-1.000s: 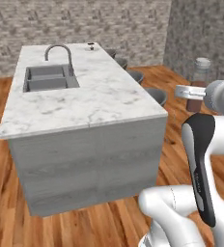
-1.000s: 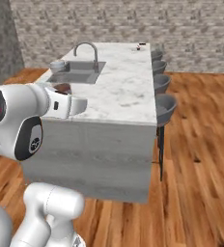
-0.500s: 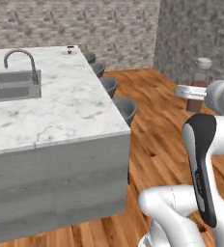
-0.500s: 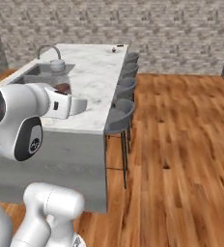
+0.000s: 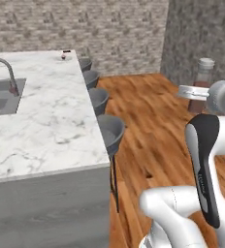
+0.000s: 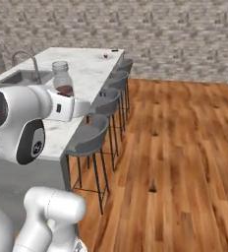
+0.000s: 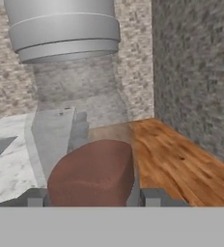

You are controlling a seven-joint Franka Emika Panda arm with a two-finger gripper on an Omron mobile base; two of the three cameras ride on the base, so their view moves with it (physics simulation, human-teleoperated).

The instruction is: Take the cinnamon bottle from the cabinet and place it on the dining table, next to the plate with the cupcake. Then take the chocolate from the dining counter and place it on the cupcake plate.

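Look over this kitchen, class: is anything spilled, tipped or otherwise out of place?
Nothing stands out. The clear cinnamon bottle with grey cap sits upright in the pincer, and the grey stools line the white marble counter evenly.

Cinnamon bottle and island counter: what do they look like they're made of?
The cinnamon bottle looks like clear glass or plastic: the wall shows through it, with brown powder at the bottom. Its cap looks like matte grey plastic or metal. The island counter looks like polished white marble, going by its grey veining. The end effector is closed on the bottle.
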